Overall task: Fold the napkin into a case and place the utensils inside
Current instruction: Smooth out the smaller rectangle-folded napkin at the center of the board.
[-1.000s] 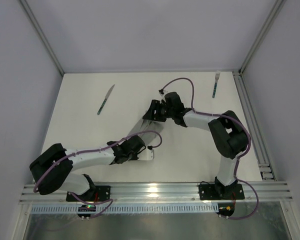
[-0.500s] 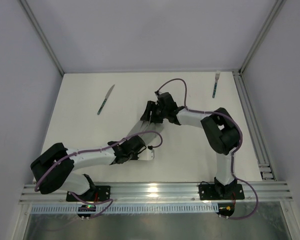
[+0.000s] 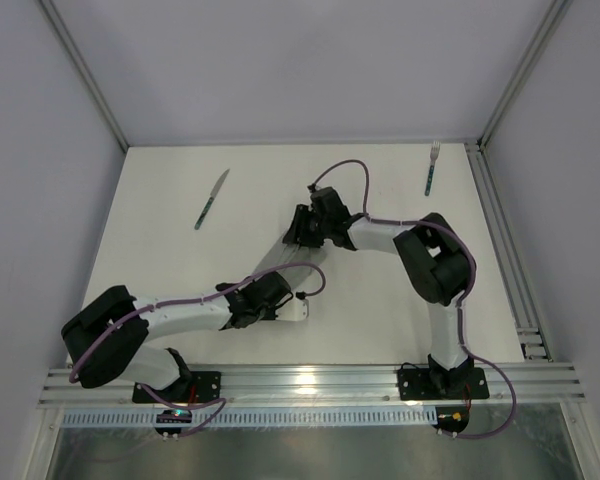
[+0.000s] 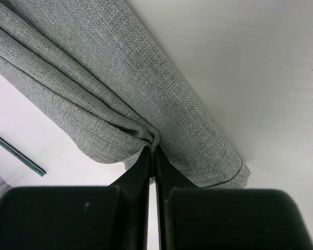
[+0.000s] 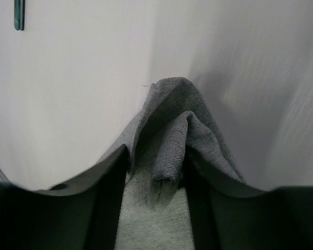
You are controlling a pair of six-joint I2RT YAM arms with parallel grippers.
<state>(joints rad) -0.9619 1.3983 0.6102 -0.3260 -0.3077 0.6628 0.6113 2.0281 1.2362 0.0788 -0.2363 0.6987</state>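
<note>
Napkin (image 3: 276, 256): grey cloth, folded to a narrow strip, lies mid-table (image 3: 180, 260) btw the two grippers, running from near end by L wrist up to far end under R wrist. L gripper (image 4: 152, 151): jaws fully closed, pinching a crease of the strip near its rounded end; layers fan out from the pinch in L wrist view. In top view L gripper (image 3: 286, 304) sits low over the near end. R gripper (image 5: 156, 200): jaws partway apart, straddling the bunched, peaked far end; cloth fills most of the gap, one finger (image 5: 198, 203) touches the bunch, a shadowed gap shows by the other, so no firm hold seen. Top view: R gripper (image 3: 298, 228) at strip's far end. Knife (image 3: 211, 199) far-left, tilted, well apart from the cloth. Fork (image 3: 431, 168) far-right by the rail, tines away from the arms. Both utensils lie bare on the table, outside the cloth. Teal handle (image 5: 19, 13) at corner of R wrist view; which utensil, can't tell.
</note>
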